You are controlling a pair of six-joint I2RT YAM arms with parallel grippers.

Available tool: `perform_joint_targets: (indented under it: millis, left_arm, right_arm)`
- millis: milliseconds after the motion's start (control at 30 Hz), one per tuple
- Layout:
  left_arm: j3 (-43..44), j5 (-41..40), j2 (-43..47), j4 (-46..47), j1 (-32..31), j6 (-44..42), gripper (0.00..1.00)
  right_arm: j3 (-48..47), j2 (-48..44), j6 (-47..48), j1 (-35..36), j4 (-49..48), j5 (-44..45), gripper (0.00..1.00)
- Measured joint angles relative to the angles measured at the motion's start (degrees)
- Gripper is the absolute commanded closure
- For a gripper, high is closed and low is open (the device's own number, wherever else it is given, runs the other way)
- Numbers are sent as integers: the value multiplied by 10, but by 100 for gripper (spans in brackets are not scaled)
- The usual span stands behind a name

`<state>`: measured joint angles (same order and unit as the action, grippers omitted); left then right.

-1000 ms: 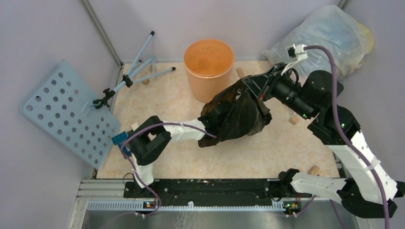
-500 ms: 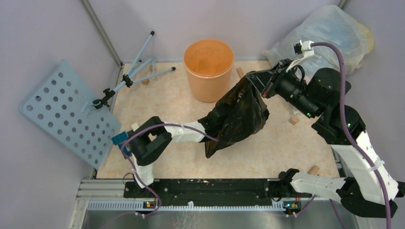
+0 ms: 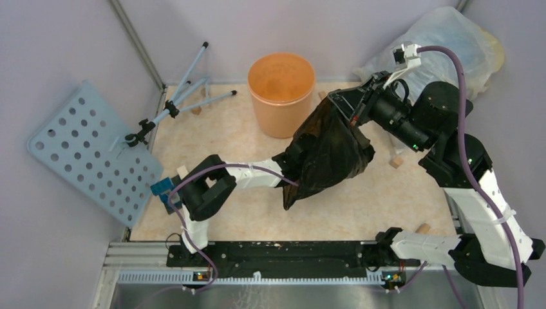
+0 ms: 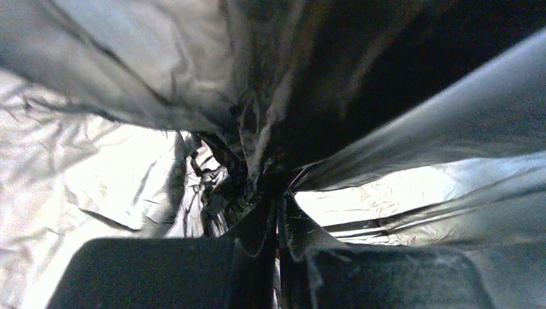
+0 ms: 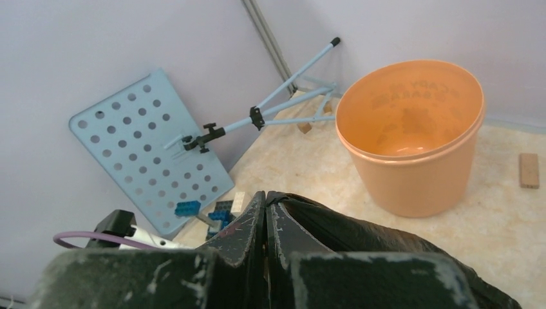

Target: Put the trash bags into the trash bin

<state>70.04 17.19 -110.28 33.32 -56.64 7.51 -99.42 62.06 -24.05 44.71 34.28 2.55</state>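
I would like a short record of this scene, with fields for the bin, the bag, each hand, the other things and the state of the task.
bin: orange bucket, upright, nothing visible inside
bag: black bag, crinkled, held up between both hands, beside the orange bucket, not in it
left: left hand shut on the black bag, hidden under it in the top view
right: right hand shut on the black bag's upper edge
others: blue perforated plate at left; translucent stuffed bag at back right
task: not yet done
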Motion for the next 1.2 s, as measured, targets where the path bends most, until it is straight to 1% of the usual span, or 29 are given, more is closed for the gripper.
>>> perform_joint_targets:
  millis: [133,233,367,400,500,533,667,833,900,1033,1067,1133,1200]
  left_arm:
    - [-20,-10,4,-31,0,0,94]
    - [-26,-32,7,-74,0,-2,93]
    - [-28,-58,17,-134,0,-6,88]
    - [-30,-62,21,-143,0,-7,86]
    - [-41,-63,44,-169,0,-11,71]
    - [-43,-63,53,-178,-1,-13,68]
    - [-42,-73,85,-226,-1,-16,63]
    - [-21,-109,102,-298,-2,-16,48]
    - [-21,-119,114,-319,-1,-14,47]
    - [-25,-125,151,-335,7,5,53]
    - [-28,-123,163,-334,13,14,52]
    - [-35,-116,187,-333,24,30,45]
    - [-51,-106,214,-325,37,47,42]
  right_arm:
    - [-1,2,7,0,12,13,100]
    - [-1,2,16,0,33,30,100]
    - [-1,-2,30,0,48,52,100]
    - [-1,-4,31,0,49,56,100]
    - [2,-16,35,0,46,64,100]
    - [8,-23,35,0,39,64,100]
    - [59,-61,28,0,-15,57,100]
    - [139,-102,10,1,-80,49,100]
    - [158,-110,4,1,-96,49,100]
    - [172,-114,0,1,-111,50,100]
    - [173,-115,0,1,-114,52,100]
    - [173,-116,0,1,-117,54,100]
    - [173,-120,1,1,-120,62,100]
